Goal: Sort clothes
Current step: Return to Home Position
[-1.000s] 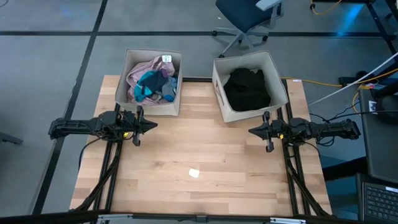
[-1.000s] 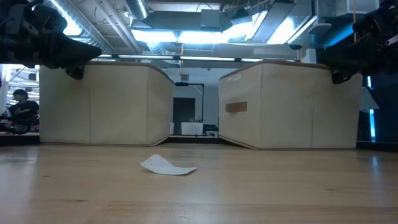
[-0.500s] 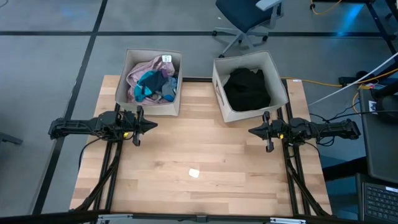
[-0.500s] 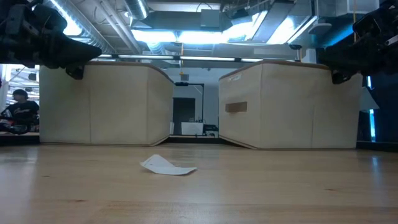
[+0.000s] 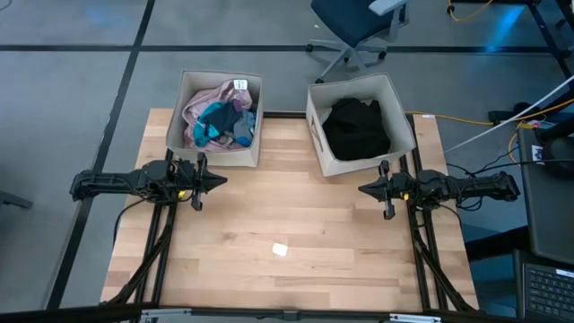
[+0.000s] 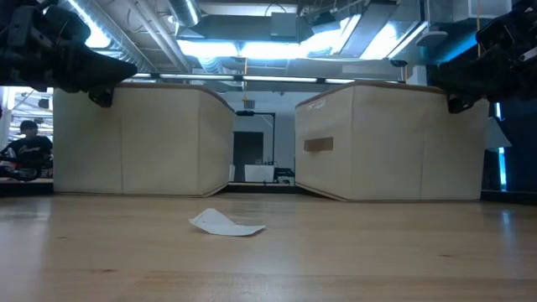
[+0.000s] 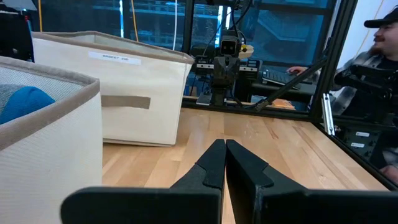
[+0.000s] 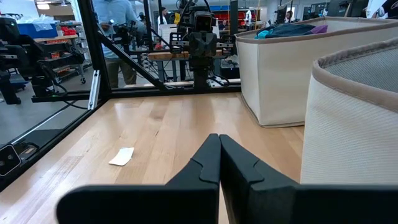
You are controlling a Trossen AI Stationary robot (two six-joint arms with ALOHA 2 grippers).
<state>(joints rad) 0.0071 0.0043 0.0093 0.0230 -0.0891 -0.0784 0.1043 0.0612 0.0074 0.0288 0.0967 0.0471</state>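
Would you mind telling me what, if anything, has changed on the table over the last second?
Nothing visibly changed. The left gripper and right gripper stay shut and empty at either side of the table. The colourful clothes remain in the left bin, the black garment in the right bin, the paper tag on the table.

The light wooden table (image 5: 341,233) is made of long planks running side to side, pale and clean-grained. Two beige fabric bins stand along its far edge with a gap between them. The left bin (image 5: 215,155) sits square to the edge, and the right bin (image 5: 359,165) is turned a little askew. Out on the bare boards, near the middle and towards the front, lies a small white paper tag (image 5: 281,249). It is slightly curled and well apart from both bins.
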